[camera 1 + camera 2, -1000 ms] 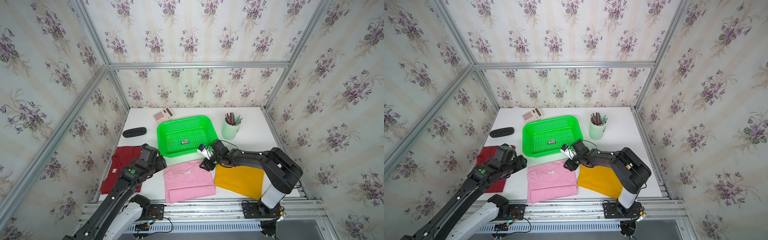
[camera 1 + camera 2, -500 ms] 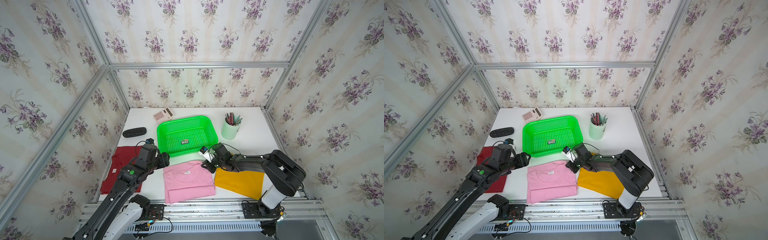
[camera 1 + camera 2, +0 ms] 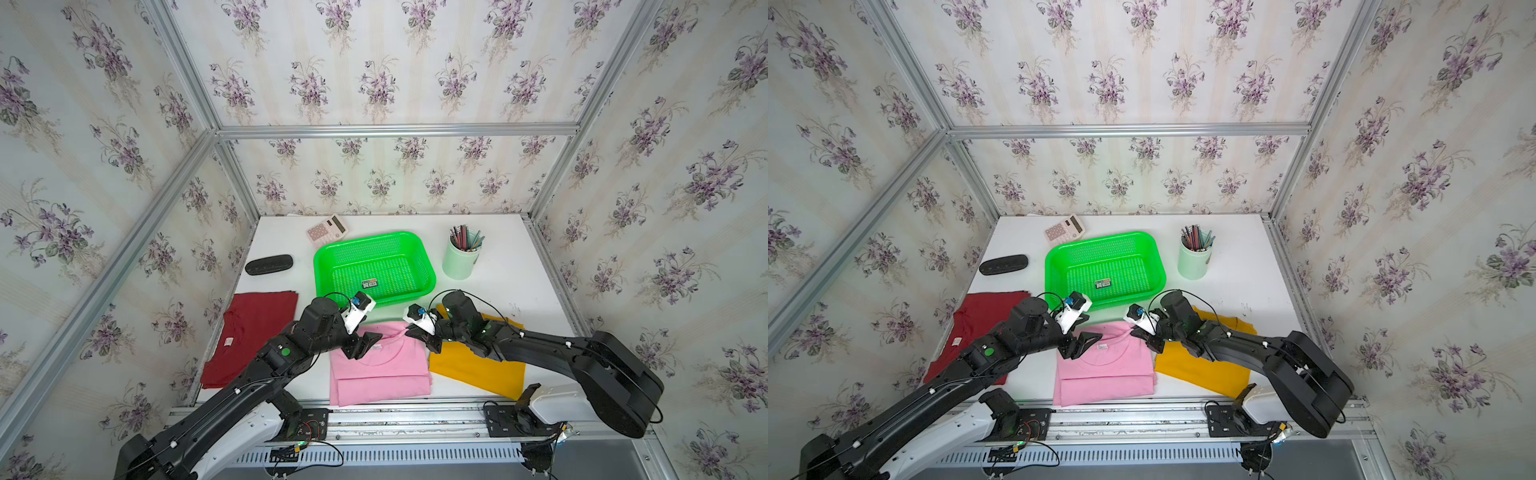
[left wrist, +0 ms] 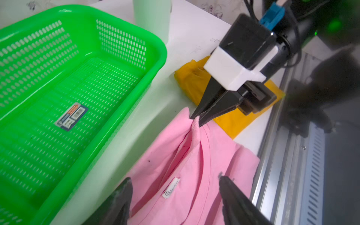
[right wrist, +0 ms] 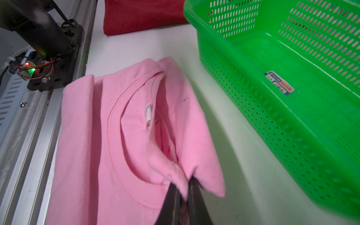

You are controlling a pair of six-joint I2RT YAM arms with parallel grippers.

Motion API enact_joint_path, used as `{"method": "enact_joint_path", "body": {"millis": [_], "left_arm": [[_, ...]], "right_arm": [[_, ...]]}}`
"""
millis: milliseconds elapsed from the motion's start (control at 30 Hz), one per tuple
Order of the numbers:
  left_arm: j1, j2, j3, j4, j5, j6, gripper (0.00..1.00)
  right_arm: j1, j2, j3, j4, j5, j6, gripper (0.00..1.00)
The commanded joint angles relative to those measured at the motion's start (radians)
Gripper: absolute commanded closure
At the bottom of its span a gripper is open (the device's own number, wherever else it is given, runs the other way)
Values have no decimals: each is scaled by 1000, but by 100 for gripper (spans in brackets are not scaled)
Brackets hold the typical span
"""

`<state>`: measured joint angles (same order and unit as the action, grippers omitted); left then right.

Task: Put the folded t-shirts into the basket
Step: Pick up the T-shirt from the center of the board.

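The pink t-shirt [image 3: 380, 370] [image 3: 1104, 370] lies folded at the table's front, between the dark red t-shirt [image 3: 249, 332] [image 3: 976, 328] on the left and the mustard yellow one [image 3: 473, 365] [image 3: 1200, 365] on the right. My right gripper [image 3: 415, 334] [image 3: 1140, 334] [image 5: 183, 185] [image 4: 195, 118] is shut on the pink shirt's far right corner by the collar, and the cloth bunches up there. Over the collar and neck label of the same pink t-shirt [image 4: 187, 155] [image 5: 101, 136] my left gripper [image 3: 365, 345] [image 3: 1086, 345] [image 4: 174, 179] hangs open. The green basket [image 3: 345, 266] [image 3: 1079, 266] [image 4: 116, 44] [image 5: 243, 97] stands just behind, holding only a sticker.
Right of the basket stands a pale green pencil cup [image 3: 459, 262]. A calculator [image 3: 326, 228] lies behind the basket and a black case [image 3: 269, 264] to its left. An aluminium rail [image 3: 415, 415] runs along the table's front edge.
My right gripper has shut on the pink shirt's corner. My left gripper has moved right, from beside the dark red shirt to over the pink shirt's collar.
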<state>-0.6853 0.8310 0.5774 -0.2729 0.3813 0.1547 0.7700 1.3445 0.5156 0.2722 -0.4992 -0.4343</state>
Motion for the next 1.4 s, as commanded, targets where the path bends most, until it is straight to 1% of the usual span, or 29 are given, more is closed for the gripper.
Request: {"method": "enact_joint_path", "body": {"millis": [0, 67, 133, 200, 300, 367, 467, 533, 600, 667, 800, 867, 900, 933, 967, 1000, 1067, 1100, 1167, 1200, 1233, 1267, 1333, 1367], "left_arm": [[-3, 58, 11, 99, 127, 296, 27], [-3, 134, 39, 78, 149, 391, 26], [-5, 204, 78, 48, 163, 457, 26], [-9, 261, 109, 36, 173, 507, 27], [-11, 311, 121, 73, 172, 543, 27], [-11, 330, 119, 97, 194, 552, 27], [-12, 348, 121, 91, 267, 553, 28], [-13, 341, 111, 88, 315, 551, 28], [-15, 331, 93, 107, 339, 537, 27], [-20, 332, 75, 139, 322, 524, 26], [-23, 363, 84, 131, 302, 520, 27], [-25, 372, 83, 142, 283, 521, 29], [-26, 377, 81, 157, 254, 518, 31], [-29, 383, 81, 167, 224, 518, 36], [-31, 388, 85, 168, 194, 524, 42], [-32, 393, 93, 164, 169, 529, 51], [-35, 403, 111, 150, 128, 538, 63], [-36, 406, 118, 144, 115, 539, 69], [-39, 405, 126, 138, 111, 547, 83], [-39, 403, 127, 137, 112, 550, 87], [-40, 397, 126, 138, 115, 553, 89], [-41, 391, 124, 139, 119, 558, 89], [-43, 377, 116, 138, 132, 571, 90], [-43, 371, 111, 138, 141, 578, 90]], "right_arm": [[10, -49, -12, 29, -23, -116, 99], [15, -89, -34, 52, -39, -148, 99], [18, -121, -55, 86, -53, -159, 100], [19, -141, -69, 107, -65, -164, 100], [21, -147, -70, 112, -67, -166, 100], [22, -144, -68, 111, -64, -162, 100], [22, -146, -65, 115, -55, -152, 100], [21, -149, -66, 121, -41, -141, 100], [23, -150, -66, 125, -30, -135, 100], [22, -150, -66, 127, -33, -132, 100], [22, -151, -65, 137, -36, -124, 100], [23, -151, -66, 139, -36, -121, 100], [22, -152, -66, 139, -38, -122, 99], [22, -153, -66, 140, -42, -121, 99], [21, -152, -67, 141, -46, -121, 99], [22, -151, -67, 142, -47, -120, 98], [23, -150, -67, 142, -48, -118, 97], [22, -150, -68, 141, -48, -118, 97], [22, -150, -67, 138, -52, -120, 95], [22, -150, -65, 132, -55, -122, 93], [22, -151, -64, 124, -59, -125, 90], [22, -150, -61, 116, -61, -126, 83], [22, -150, -61, 111, -55, -123, 62], [21, -147, -64, 122, -46, -109, 56]]}}
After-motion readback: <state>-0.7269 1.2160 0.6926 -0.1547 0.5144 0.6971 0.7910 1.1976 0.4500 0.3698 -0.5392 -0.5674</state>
